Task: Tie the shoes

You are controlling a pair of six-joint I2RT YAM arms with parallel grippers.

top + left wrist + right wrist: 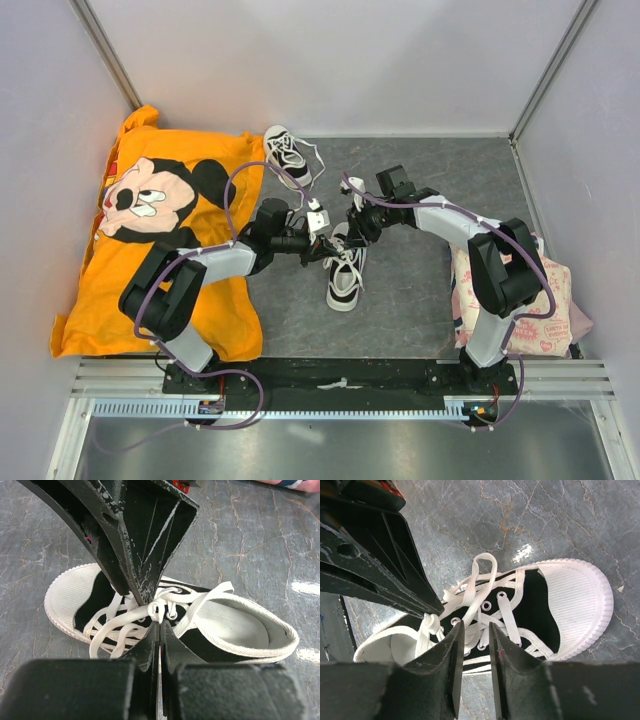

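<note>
One black sneaker (343, 280) with a white toe cap lies mid-table, toe away from me. It also shows in the left wrist view (65, 597) and the right wrist view (575, 595). My left gripper (322, 243) (159, 625) is shut on the white lace at a small knot (159, 611) above the top eyelets. My right gripper (352, 225) (476, 626) hovers over the laced tongue, jaws a narrow gap apart, with lace strands below its tips. A loose lace loop (485, 567) lies beside the shoe. The second sneaker (287, 155) lies at the back, untouched.
An orange Mickey Mouse shirt (160, 230) covers the table's left side under the left arm. A pink patterned cloth (545, 300) lies at the right edge by the right arm's base. White walls close in the grey marbled table (430, 290).
</note>
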